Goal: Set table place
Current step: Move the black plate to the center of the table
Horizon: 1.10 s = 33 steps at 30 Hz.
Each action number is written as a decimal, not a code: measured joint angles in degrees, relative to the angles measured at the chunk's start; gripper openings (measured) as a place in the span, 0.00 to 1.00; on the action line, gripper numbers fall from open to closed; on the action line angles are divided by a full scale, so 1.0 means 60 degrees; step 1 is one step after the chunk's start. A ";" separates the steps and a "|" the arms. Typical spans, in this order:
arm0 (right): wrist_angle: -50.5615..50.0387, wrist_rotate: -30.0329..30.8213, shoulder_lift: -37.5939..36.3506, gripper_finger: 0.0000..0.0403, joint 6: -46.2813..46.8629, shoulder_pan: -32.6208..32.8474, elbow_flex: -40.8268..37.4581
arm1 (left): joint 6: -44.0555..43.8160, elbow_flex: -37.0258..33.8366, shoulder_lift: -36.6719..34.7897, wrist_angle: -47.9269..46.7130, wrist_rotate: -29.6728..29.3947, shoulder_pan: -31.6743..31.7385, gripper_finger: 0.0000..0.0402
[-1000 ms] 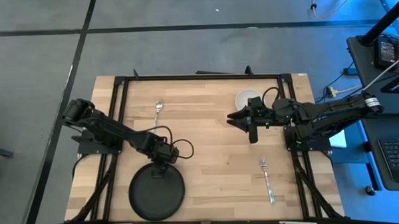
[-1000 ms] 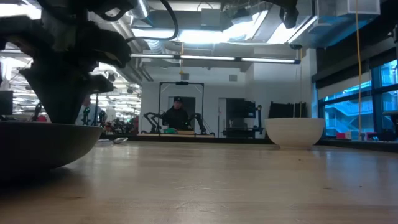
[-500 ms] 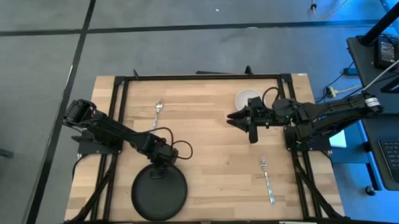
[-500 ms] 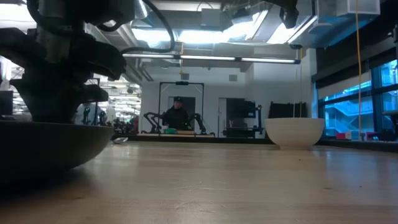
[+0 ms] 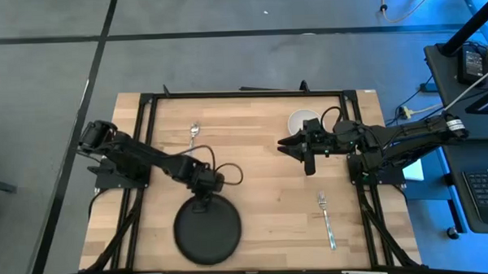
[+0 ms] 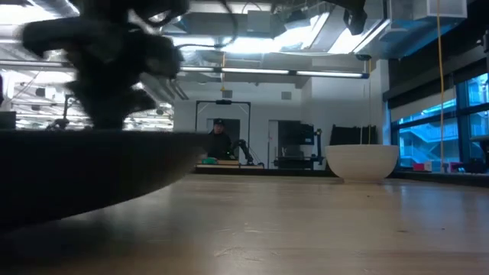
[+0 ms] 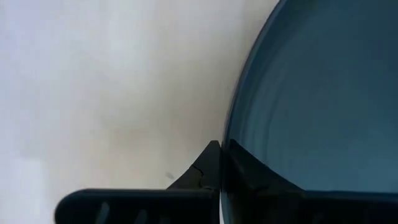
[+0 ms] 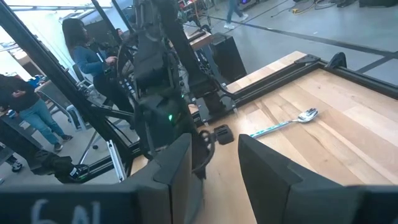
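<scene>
1. We see the table (image 5: 261, 165) as a broad rectangle of pale wood strips in a thin black metal frame, filling the middle of the high view.
2. Our left gripper (image 5: 204, 197) is clamped on the far rim of a round, smooth black plate (image 5: 207, 233) lying near the table's front edge; in the left wrist view the dark fingers (image 7: 208, 171) pinch the plate's thin glossy edge (image 7: 311, 112).
3. Our right gripper (image 5: 296, 148) hangs with fingers spread, holding nothing, just beside a small round white bowl (image 5: 301, 121) toward the back right.
4. A slim metal spoon (image 5: 193, 135) lies at the back left, well apart from the plate.
5. A slender metal fork (image 5: 326, 220) lies at the front right.
</scene>
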 joint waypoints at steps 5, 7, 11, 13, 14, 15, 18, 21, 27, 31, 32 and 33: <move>0.0004 0.0001 0.0000 0.33 0.0000 0.0001 0.0000 | 0.1052 0.1146 0.0011 -0.0041 -0.0440 0.1113 0.01; 0.0004 0.0005 0.0000 0.33 0.0000 -0.0001 0.0000 | 0.1422 0.1468 0.0008 -0.0044 -0.0451 0.1653 0.00; 0.0004 0.0336 0.0000 0.33 0.0049 0.0003 0.0000 | 0.1392 0.1709 0.0009 -0.0172 -0.0044 0.2879 0.00; 0.0004 0.0671 0.0000 0.33 0.0062 -0.0001 0.0000 | 0.1018 0.1709 0.0011 -0.0210 0.0355 0.3445 0.00; 0.0004 0.0869 0.0000 0.33 0.0056 -0.0001 0.0000 | 0.0811 0.1709 0.0011 -0.0185 0.0490 0.3667 0.00; 0.0004 0.1077 0.0000 0.33 0.0045 0.0002 0.0000 | 0.0607 0.1709 0.0011 -0.0157 0.0562 0.3853 0.00; 0.0004 0.1883 0.0000 0.33 0.0066 0.0003 0.0000 | -0.0147 0.1709 0.0011 -0.0092 0.0574 0.4245 0.00; 0.0004 0.2631 0.0000 0.33 0.0142 -0.0001 0.0000 | -0.1088 0.1709 0.0011 0.0024 0.0897 0.4437 0.00; -0.0023 0.2928 0.0000 0.33 0.0033 -0.0001 0.0000 | -0.2248 0.1720 0.0497 -0.0021 0.1327 0.4158 0.01; -0.0060 0.2925 0.0000 0.33 0.0036 -0.0008 0.0000 | -0.2574 0.1720 0.1124 -0.0131 0.1473 0.3865 0.01; -0.0061 0.2922 0.0000 0.33 0.0036 -0.0008 0.0000 | -0.2588 0.1716 0.1204 -0.0169 0.1300 0.3792 0.01; -0.0061 0.2922 0.0000 0.33 0.0036 -0.0008 0.0000 | -0.2585 0.1713 0.1233 -0.0163 0.1128 0.3726 0.01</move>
